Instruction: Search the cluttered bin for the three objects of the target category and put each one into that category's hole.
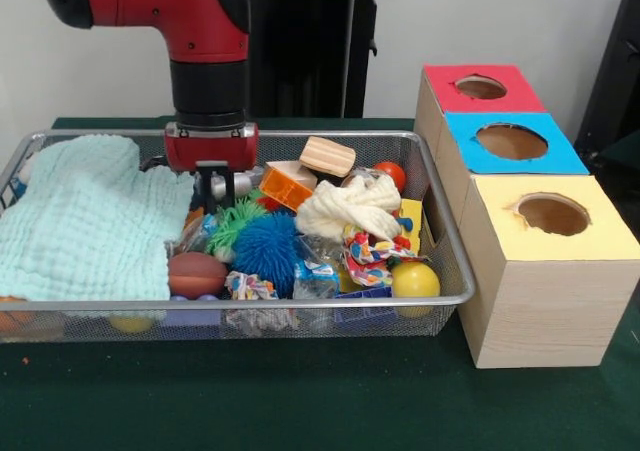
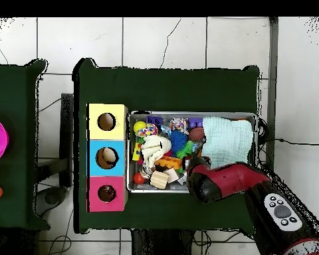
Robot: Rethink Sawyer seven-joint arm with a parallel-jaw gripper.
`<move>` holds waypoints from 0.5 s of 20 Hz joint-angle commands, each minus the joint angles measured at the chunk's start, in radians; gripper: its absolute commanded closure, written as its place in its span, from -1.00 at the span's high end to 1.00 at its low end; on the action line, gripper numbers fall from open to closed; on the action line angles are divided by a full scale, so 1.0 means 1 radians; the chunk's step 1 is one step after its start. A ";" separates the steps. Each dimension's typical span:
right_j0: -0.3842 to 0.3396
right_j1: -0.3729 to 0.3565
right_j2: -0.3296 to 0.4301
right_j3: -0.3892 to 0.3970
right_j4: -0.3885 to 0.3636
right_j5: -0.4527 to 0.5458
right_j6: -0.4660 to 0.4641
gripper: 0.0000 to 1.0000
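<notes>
Gripper point(image 1: 213, 189) sits low in the wire bin point(image 1: 300, 298), approx. 11 o'clock of the bin's middle in the front view, hard against the edge of the pale-green cloth point(image 1: 85, 216). It is clenched, but whether on anything can't be told, since clutter and the wrist mask its tip. Toys crowd it: green spiky ball point(image 1: 236, 221) and blue spiky ball point(image 1: 268, 249) just beside at 4 o'clock, orange block point(image 1: 288, 184) at 3, wooden block point(image 1: 327, 156) at 2. Target category isn't marked anywhere, so the three wanted objects can't be named. Judged from the pile, they lie somewhere among these toys, or under the cloth covering the 9 o'clock half. Drop points stand outside the bin at 3 o'clock: red box point(image 1: 445, 89), blue box point(image 1: 470, 151), yellow box point(image 1: 500, 226), each w/ a round hole on top. Risks, as judged: a closing grip so near the cloth may snag fabric and drag it up w/ the toy. Spiky balls are soft and may squirm out, and the white rope toy point(image 1: 350, 208) could tangle neighbours and lift extras. Any carry to 3 o'clock must clear the bin's rim, or the load may get knocked loose short of a hole.
</notes>
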 commanded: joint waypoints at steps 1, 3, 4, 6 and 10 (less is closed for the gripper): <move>0.043 0.055 -0.035 -0.067 -0.029 -0.035 0.042 -1.00; 0.043 0.054 -0.037 -0.066 -0.025 -0.033 0.035 -1.00; 0.040 0.053 -0.036 -0.065 -0.022 -0.029 0.030 -1.00; 0.046 0.039 -0.042 -0.060 -0.015 -0.013 0.028 -1.00; 0.038 -0.097 0.002 0.044 0.079 0.089 0.006 -1.00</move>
